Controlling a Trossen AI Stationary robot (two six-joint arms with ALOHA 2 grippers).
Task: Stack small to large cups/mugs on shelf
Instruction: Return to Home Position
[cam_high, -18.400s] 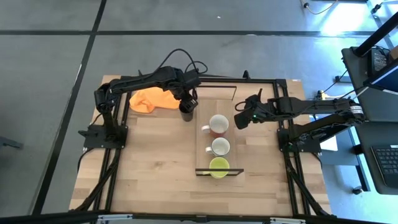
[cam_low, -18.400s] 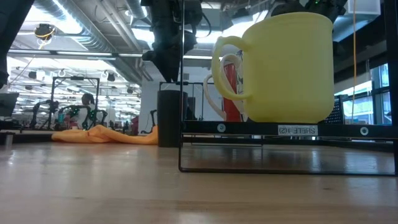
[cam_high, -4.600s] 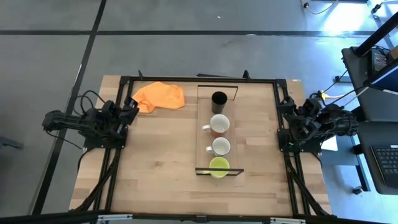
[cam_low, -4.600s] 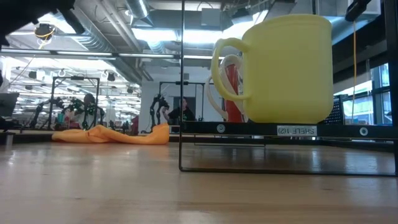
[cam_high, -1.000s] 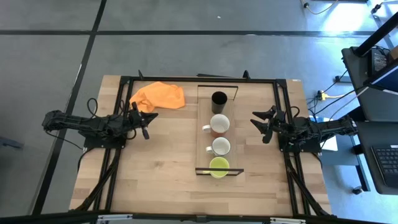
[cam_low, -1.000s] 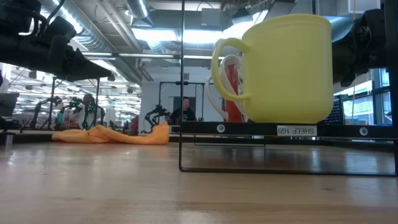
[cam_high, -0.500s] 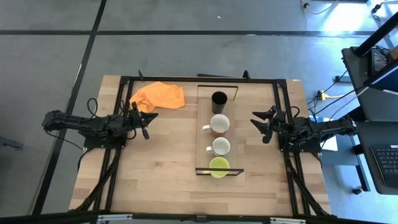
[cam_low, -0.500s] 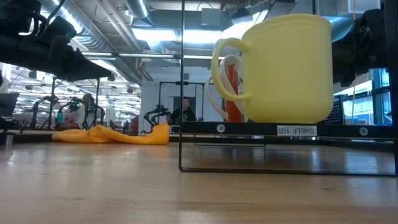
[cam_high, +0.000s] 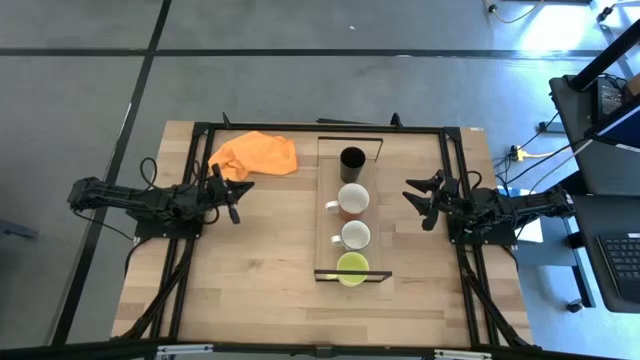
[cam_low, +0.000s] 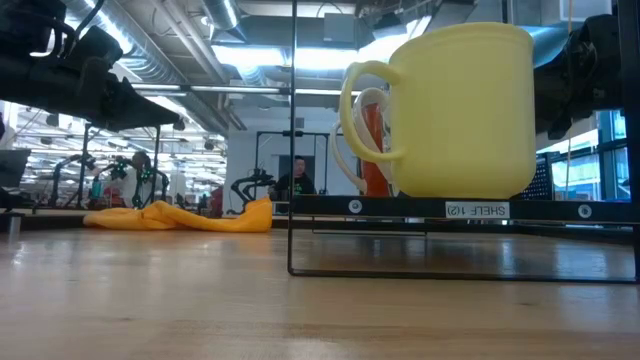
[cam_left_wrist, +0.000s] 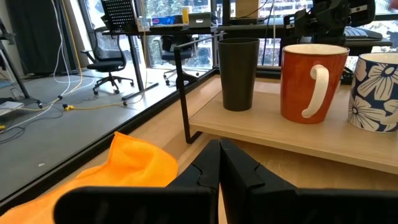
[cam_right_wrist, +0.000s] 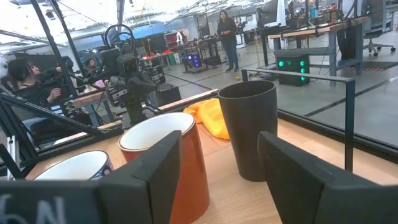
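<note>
Four cups stand in a row on the shelf (cam_high: 326, 250): black cup (cam_high: 352, 159) at the far end, then red mug (cam_high: 352, 199), flowered mug (cam_high: 354, 235) and yellow mug (cam_high: 351, 267). The label (cam_low: 484, 209) on its front rail looks like "SHELF 1(2)". The left gripper (cam_high: 232, 193) sits left of the shelf with its fingers pressed together. The right gripper (cam_high: 418, 203) is on the other side, fingers spread.

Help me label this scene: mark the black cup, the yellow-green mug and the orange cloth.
black cup (cam_high: 352, 159), high view, open mouth.
yellow-green mug (cam_low: 470, 110), low view, side wall.
orange cloth (cam_high: 258, 154), high view, crumpled middle.
</note>
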